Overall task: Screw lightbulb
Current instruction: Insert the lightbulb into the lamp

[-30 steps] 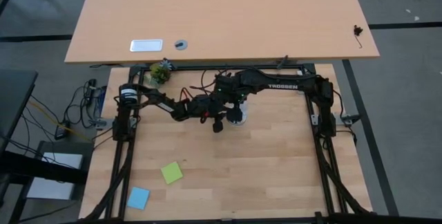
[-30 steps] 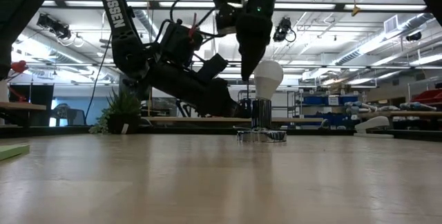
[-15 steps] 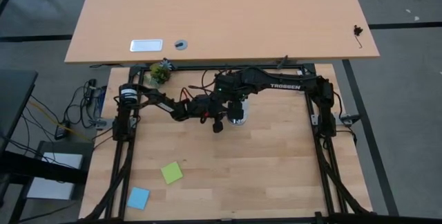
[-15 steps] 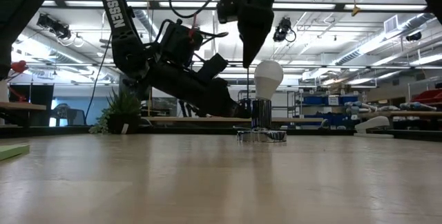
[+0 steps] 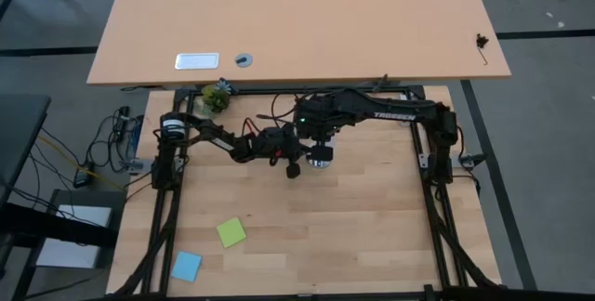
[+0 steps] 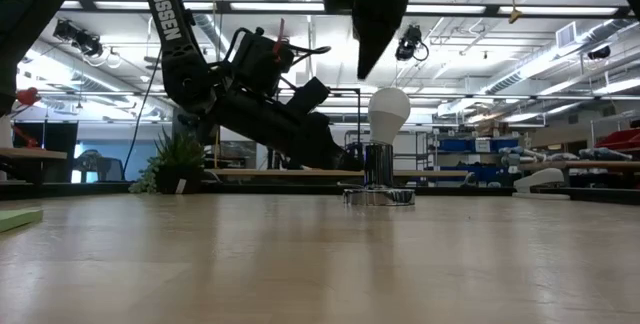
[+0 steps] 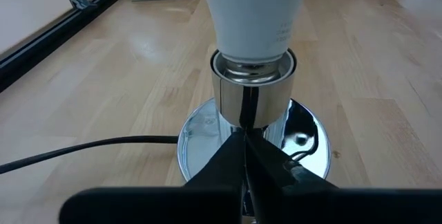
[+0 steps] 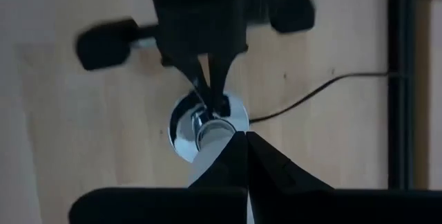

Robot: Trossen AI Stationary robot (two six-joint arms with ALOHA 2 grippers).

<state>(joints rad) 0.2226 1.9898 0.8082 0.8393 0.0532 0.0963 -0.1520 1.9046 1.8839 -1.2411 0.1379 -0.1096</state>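
Note:
The white lightbulb (image 6: 388, 112) stands upright with its metal base in the silver socket barrel (image 7: 252, 96), which rises from a round chrome disc (image 7: 200, 134) on the wooden table. My left gripper (image 7: 245, 133) is shut and reaches in low from the table's left, its tips at the foot of the barrel. My right gripper (image 6: 362, 74) is shut, points down and hangs above the bulb, a little to its left and clear of it. In the right wrist view its shut fingers (image 8: 242, 137) cover part of the bulb. My left gripper's shut fingertips (image 7: 243, 135) lie at the foot of the socket barrel, just over the chrome disc, coming nearly level from the table's left. Whether they touch the barrel I cannot tell.
A black cord (image 7: 83, 148) runs from the disc across the table. A green note (image 5: 231, 232) and a blue note (image 5: 186, 266) lie near the front left. A small plant (image 5: 216, 97) stands at the far left corner, and a larger desk (image 5: 297, 22) lies beyond the far edge.
My right gripper has risen from beside the bulb's top to just above it, still pointing down. The bulb and socket stand as before.

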